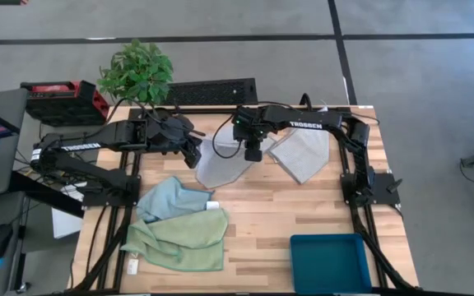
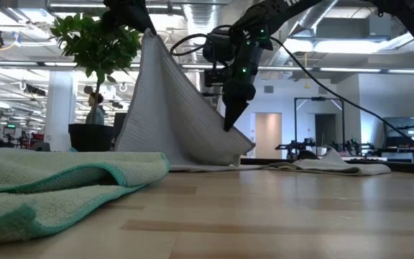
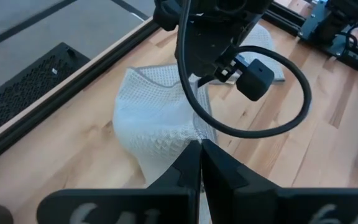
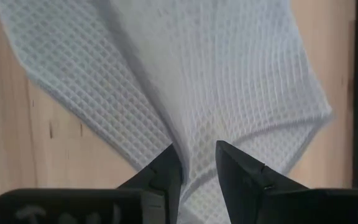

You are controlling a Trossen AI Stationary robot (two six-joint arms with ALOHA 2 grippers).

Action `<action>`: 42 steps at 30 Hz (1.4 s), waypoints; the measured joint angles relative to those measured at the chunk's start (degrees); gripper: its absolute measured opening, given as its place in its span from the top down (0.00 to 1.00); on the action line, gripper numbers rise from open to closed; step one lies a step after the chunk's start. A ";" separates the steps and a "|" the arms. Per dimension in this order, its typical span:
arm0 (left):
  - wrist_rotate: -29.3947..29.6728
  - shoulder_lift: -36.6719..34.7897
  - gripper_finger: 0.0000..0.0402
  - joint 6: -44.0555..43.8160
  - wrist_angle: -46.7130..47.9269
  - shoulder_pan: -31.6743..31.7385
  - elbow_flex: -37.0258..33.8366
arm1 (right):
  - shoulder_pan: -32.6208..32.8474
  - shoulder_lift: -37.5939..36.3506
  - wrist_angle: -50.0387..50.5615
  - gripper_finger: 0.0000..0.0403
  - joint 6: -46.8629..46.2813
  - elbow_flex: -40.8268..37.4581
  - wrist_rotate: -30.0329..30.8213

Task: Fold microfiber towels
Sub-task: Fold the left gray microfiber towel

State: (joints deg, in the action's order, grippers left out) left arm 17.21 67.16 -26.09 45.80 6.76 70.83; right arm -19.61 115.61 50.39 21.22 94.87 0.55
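We note the left gripper (image 1: 194,154) clenched on a grey towel (image 1: 220,167) corner, lifted beside the plant (image 1: 137,72); the right gripper (image 2: 230,122) has its open jaws around its fold.

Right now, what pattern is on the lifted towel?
A light grey waffle grid on the lifted towel, clearest in the right wrist view.

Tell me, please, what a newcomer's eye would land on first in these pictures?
Most striking is the light grey towel at the table's far middle, lifted into a tent: the left gripper pinches one corner high, while the right gripper has its jaws around a fold lower down. Nearer the front left lie the pale green towel and light blue towel, crumpled, with a teal bin at front right.
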 joint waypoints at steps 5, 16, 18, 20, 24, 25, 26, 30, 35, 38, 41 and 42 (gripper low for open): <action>0.00 -0.02 1.00 -0.01 0.00 0.00 0.00 | -0.55 0.00 1.31 0.70 -0.25 0.00 0.01; -0.01 -0.02 1.00 -0.02 -0.02 0.00 -0.02 | -0.74 0.00 2.34 0.95 -0.24 0.00 -0.65; 0.00 -0.02 1.00 -0.02 -0.02 0.00 -0.02 | -0.74 0.00 2.34 0.97 0.00 0.00 -0.65; 0.14 -0.02 1.00 -0.02 -0.02 0.00 -0.02 | -0.74 0.00 2.40 0.98 0.13 0.01 -0.64; 1.35 -0.02 1.00 -0.04 -0.02 0.02 -0.02 | -1.46 -0.60 5.62 0.99 0.67 0.45 0.05; 1.75 -0.04 1.00 -0.04 -0.02 0.02 -0.04 | -1.78 -1.16 6.56 0.99 0.67 0.80 0.45; 2.52 -0.06 1.00 -0.05 -0.02 0.04 -0.04 | -2.19 -1.93 6.83 0.99 0.65 1.14 0.74; 5.35 -0.11 1.00 -0.06 -0.03 0.14 -0.04 | -3.40 -6.03 7.82 0.99 0.64 1.51 2.47; 10.36 -0.07 1.00 -0.05 0.90 0.85 0.52 | -3.84 -12.39 7.73 1.00 0.26 1.51 7.12; 12.54 0.20 1.00 1.87 1.77 1.92 3.02 | -4.36 -15.61 7.69 1.00 -0.23 1.51 9.10; 13.66 0.85 1.00 4.93 3.02 3.36 5.79 | -4.64 -18.41 7.09 1.00 -0.25 1.51 11.84; 13.97 1.22 1.00 6.07 2.83 3.96 6.89 | -4.82 -19.16 7.00 1.00 -0.23 1.55 12.71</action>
State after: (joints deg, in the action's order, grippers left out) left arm 31.19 68.38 -20.02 48.63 10.73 77.72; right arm -24.43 96.45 57.39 20.99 96.42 13.26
